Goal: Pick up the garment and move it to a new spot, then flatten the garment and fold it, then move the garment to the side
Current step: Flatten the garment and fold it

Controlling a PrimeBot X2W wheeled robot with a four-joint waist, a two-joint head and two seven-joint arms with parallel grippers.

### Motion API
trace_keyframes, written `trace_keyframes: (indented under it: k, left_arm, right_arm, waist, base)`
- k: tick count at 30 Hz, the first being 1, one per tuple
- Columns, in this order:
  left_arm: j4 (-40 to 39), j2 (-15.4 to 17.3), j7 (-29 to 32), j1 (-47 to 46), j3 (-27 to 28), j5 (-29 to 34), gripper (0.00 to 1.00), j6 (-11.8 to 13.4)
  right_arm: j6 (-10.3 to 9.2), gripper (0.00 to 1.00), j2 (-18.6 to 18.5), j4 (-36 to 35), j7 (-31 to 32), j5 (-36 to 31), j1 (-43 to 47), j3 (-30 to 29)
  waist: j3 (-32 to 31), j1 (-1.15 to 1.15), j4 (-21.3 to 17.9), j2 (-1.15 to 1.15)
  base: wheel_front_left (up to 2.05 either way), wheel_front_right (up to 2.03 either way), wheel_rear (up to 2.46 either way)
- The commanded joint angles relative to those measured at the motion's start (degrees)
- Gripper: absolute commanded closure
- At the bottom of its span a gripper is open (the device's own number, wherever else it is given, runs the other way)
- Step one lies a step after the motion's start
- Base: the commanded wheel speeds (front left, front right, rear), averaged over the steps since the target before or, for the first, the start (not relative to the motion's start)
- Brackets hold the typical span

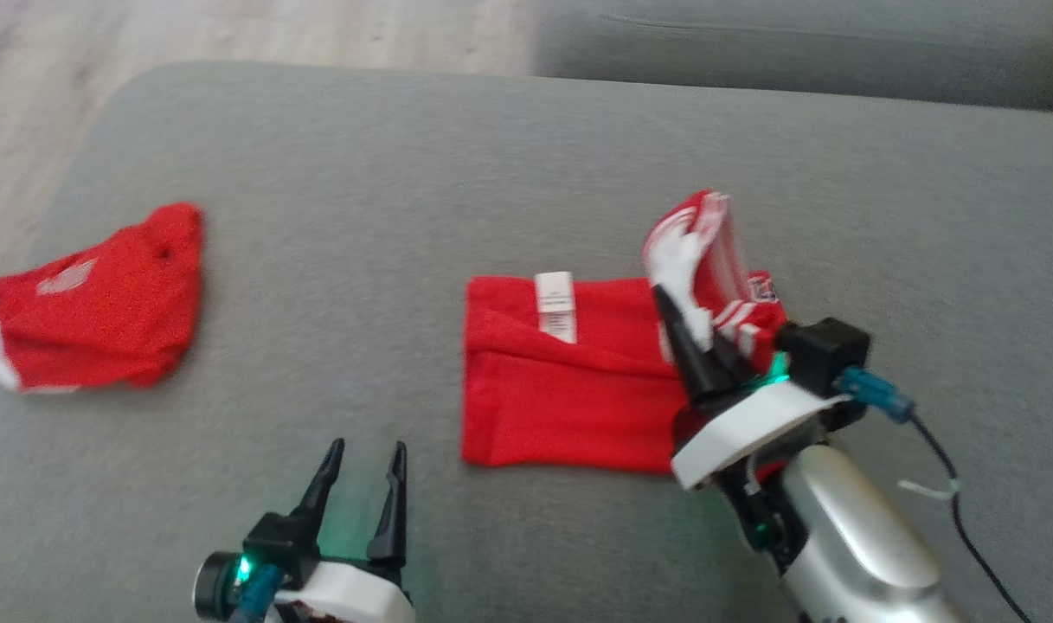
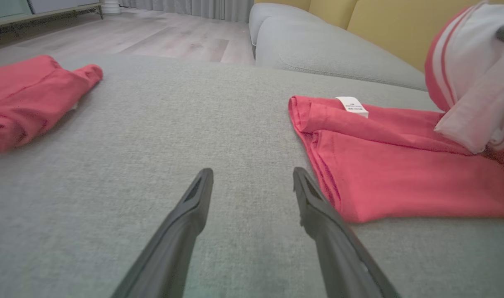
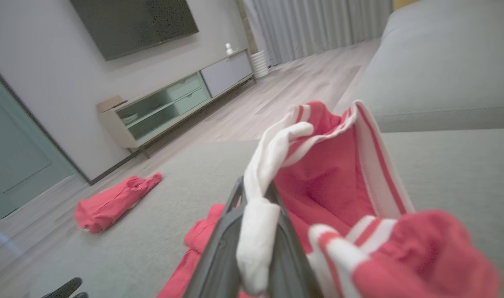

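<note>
The right gripper (image 1: 695, 333) is clenching tight on the white striped trim (image 1: 683, 255) of the red garment (image 1: 569, 389), and that edge is standing up off the grey cushion (image 1: 388, 173) while the rest of the cloth is lying flat near the middle of it. A white label (image 1: 556, 305) is showing on top of the red fabric, near its far edge. Over on the other side, the left gripper (image 1: 367, 450) is hanging over the cushion with its fingers spread wide, gripping nothing, and in the left wrist view the garment's near corner is sitting just beside one finger. A second red garment (image 1: 102, 303) is lying crumpled well apart at the cushion's left edge, with pale wooden floor (image 1: 189, 35) showing beyond
</note>
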Motion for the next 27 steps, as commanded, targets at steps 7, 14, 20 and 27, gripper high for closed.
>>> trace_keyframes:
  k: [7, 14, 20, 27]
  left_arm:
    - [-1.28, 0.15, -0.55, -1.49, -0.27, 1.03, 0.0, -0.34]
    - [-1.32, 0.15, -0.55, -1.69, -0.39, 0.76, 0.0, 0.04]
    - [-1.72, 0.15, -0.55, -1.87, 1.31, 1.23, 0.0, 0.38]
    - [-2.42, 0.15, -0.55, -2.18, 3.49, 2.26, 0.0, 0.51]
  right_arm:
    - [0.19, 1.0, 1.63, 2.54, 0.39, 1.6, -4.74, 6.37]
    - [0.19, 0.0, 1.84, 4.6, -2.27, 6.41, -7.01, 9.87]
    - [0.19, 0.0, 1.86, 5.38, -4.78, 4.12, -7.61, 6.78]
    - [0.19, 0.0, 1.76, 2.13, -5.03, -9.37, -1.96, -11.42]
  waist:
    - [1.1, 0.0, 8.94, 0.0]
    - [1.31, 0.0, 9.63, 0.0]
    - [0.19, 0.0, 5.75, 0.0]
    - [-1.74, 0.0, 0.45, 0.0]
  base:
    - [0.0, 0.0, 0.0]
    - [0.0, 0.0, 0.0]
    - [0.0, 0.0, 0.0]
    - [0.0, 0.0, 0.0]
